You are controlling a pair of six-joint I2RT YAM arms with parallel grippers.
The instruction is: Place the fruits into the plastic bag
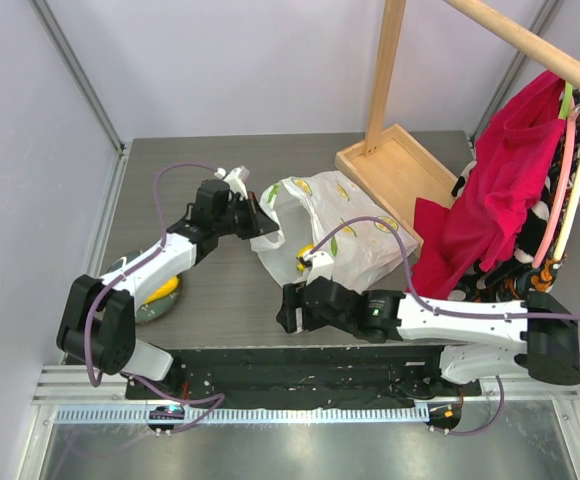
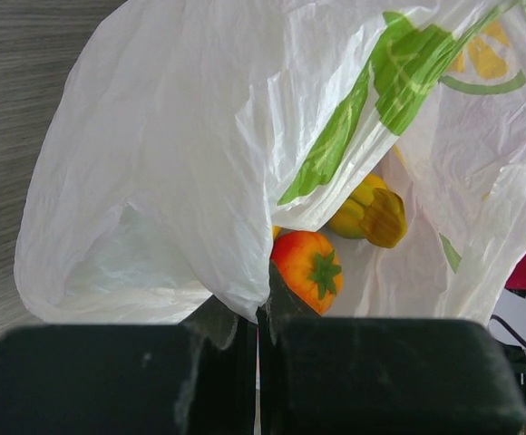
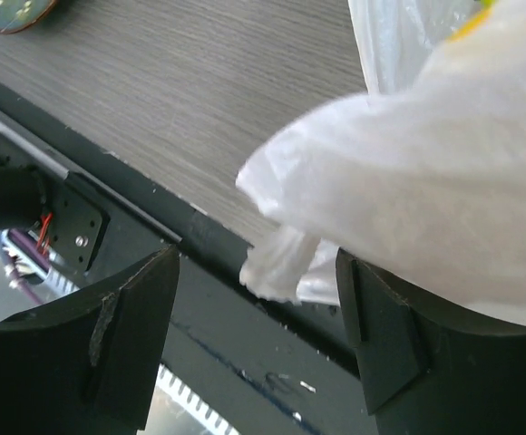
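Observation:
The plastic bag point(image 1: 335, 235) lies mid-table, white with lemon and leaf prints. My left gripper point(image 1: 257, 216) is shut on the bag's rim at its left side and holds the mouth up; the left wrist view shows the fingers point(image 2: 236, 335) pinching the film point(image 2: 181, 163). Inside the bag lie a red-orange round fruit point(image 2: 308, 267) with a green stem and a green-yellow fruit point(image 2: 370, 210). A yellow banana bunch point(image 1: 164, 290) lies on the grey plate point(image 1: 142, 308), partly hidden by the left arm. My right gripper point(image 1: 290, 308) is open at the bag's near side; a bag corner point(image 3: 277, 263) hangs between its fingers, untouched.
A wooden stand with a tray base point(image 1: 395, 170) stands at the back right. A red cloth point(image 1: 500, 190) hangs from its rail over the table's right side. The table's black front edge point(image 3: 199, 299) lies just under the right gripper. The plate's rim point(image 3: 9, 14) shows at the far left.

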